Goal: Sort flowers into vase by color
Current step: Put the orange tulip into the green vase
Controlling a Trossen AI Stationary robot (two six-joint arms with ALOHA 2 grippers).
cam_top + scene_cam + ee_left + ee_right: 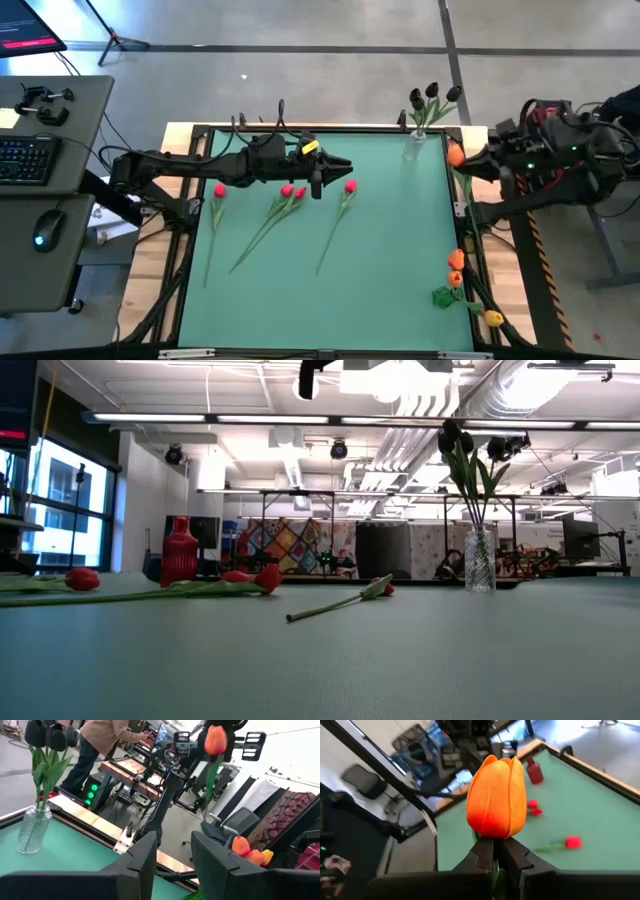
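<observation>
My right gripper (494, 862) is shut on an orange tulip (496, 797), held high over the mat's right edge (455, 155). My left gripper (172, 862) stands open above the mat's far middle (318, 178), with nothing between its fingers. Several red tulips (287, 190) lie flat on the green mat (390, 250); in the low view they lie at mid-table (265, 578). A clear glass vase (415, 145) with dark tulips (470, 445) stands at the far right. A red vase (180, 550) stands at the far left. My right gripper pinches the orange tulip's green stem (494, 870) between its two fingers, just under the head. The fingers reach in from the table's right side. The tulip is lifted clear, head up, and its stem (210, 780) hangs down below the hold.
More orange flowers (456, 265) and a yellow one (493, 318) lie at the mat's near right corner. A raised black frame (330, 128) borders the mat. A person (100, 740) stands at a bench beyond the table's right side. A desk with keyboard (25, 155) is at left.
</observation>
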